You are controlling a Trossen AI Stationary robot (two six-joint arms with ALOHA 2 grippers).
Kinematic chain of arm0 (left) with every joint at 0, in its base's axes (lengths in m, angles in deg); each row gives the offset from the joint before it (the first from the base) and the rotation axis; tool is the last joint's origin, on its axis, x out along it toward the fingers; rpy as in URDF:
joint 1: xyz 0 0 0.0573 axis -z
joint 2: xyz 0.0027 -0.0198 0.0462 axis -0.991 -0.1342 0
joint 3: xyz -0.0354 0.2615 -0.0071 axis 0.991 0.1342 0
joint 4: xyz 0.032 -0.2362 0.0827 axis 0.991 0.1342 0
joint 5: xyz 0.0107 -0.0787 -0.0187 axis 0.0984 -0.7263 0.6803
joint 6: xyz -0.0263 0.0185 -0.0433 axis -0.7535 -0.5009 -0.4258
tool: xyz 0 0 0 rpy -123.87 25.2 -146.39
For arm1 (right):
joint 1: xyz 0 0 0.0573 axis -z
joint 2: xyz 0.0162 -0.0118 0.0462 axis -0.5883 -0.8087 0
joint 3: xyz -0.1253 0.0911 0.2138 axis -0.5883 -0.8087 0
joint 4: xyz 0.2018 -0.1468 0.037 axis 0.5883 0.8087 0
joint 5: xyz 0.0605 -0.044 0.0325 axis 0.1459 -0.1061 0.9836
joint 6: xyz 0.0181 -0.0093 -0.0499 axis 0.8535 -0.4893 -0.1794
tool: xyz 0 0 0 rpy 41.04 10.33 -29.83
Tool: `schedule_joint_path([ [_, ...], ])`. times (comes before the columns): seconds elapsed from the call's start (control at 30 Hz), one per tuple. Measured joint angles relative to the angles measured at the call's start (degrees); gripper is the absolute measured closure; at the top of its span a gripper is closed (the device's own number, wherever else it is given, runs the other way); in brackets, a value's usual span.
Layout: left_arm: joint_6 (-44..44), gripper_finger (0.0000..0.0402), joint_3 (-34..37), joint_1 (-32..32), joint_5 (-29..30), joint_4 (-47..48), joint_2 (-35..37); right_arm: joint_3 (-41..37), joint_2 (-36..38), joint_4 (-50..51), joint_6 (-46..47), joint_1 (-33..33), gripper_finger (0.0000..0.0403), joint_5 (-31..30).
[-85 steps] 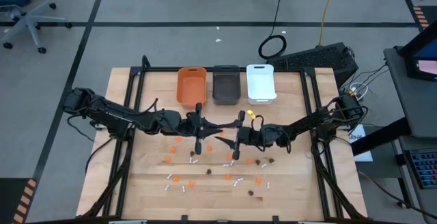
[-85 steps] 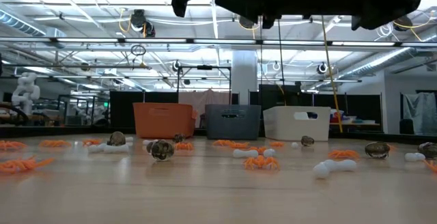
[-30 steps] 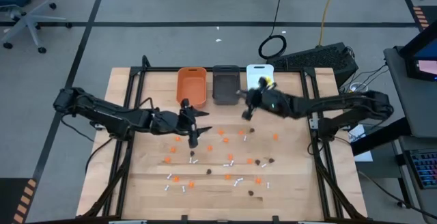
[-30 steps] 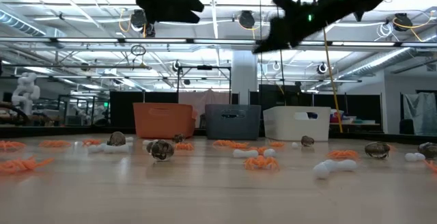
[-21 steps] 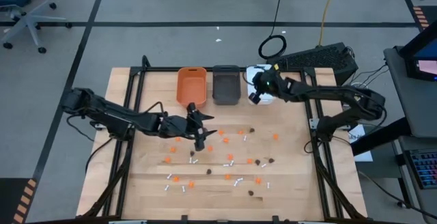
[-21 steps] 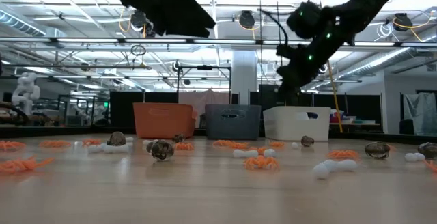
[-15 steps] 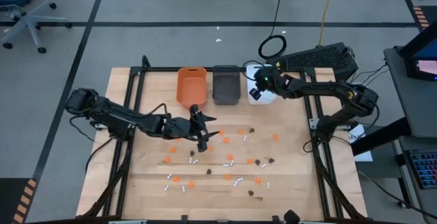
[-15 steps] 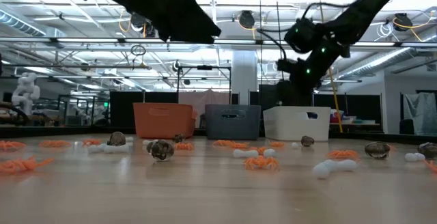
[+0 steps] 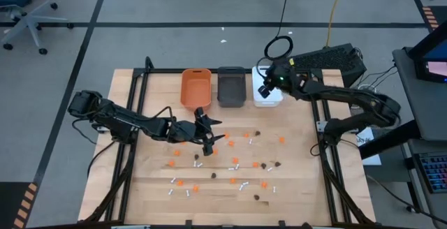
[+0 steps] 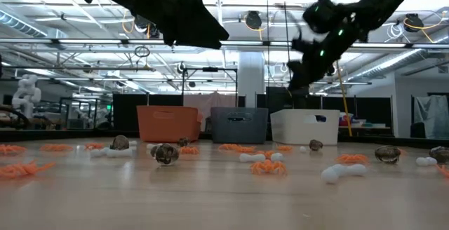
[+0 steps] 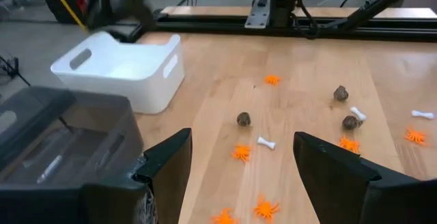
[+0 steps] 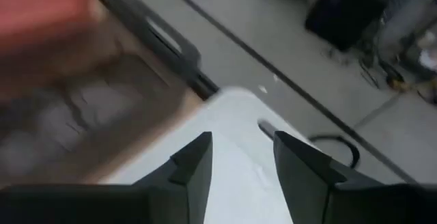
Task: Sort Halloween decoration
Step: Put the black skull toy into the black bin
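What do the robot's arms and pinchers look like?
Both arms are dark, thin and jointed, with black cables along them. The left gripper has two flat, black, wedge-shaped fingers. The right gripper looks the same, and its arm shows small green lights.

Orange bin, grey bin, white bin.

Lots of tiny Halloween decoration pieces lie spread flat on the wood. Little orange spiders, dark round lumps and small white bones sit mixed together, apart from each other. Most lie just beside and below the left gripper, well away from the right gripper.
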Motion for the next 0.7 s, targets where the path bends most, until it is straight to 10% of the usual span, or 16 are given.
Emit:
schedule_joint_path([
  [0.27,-1.3,0.0146,0.0,0.0,0.7,1.2,0.0,-1.7,14.8,4.2,1.8,-12.0,0.0262,11.6],
  [0.7,-10.6,0.0146,0.0,0.0,3.8,16.2,0.0,-16.7,17.5,-12.0,3.1,-35.9,0.0263,11.7],
])
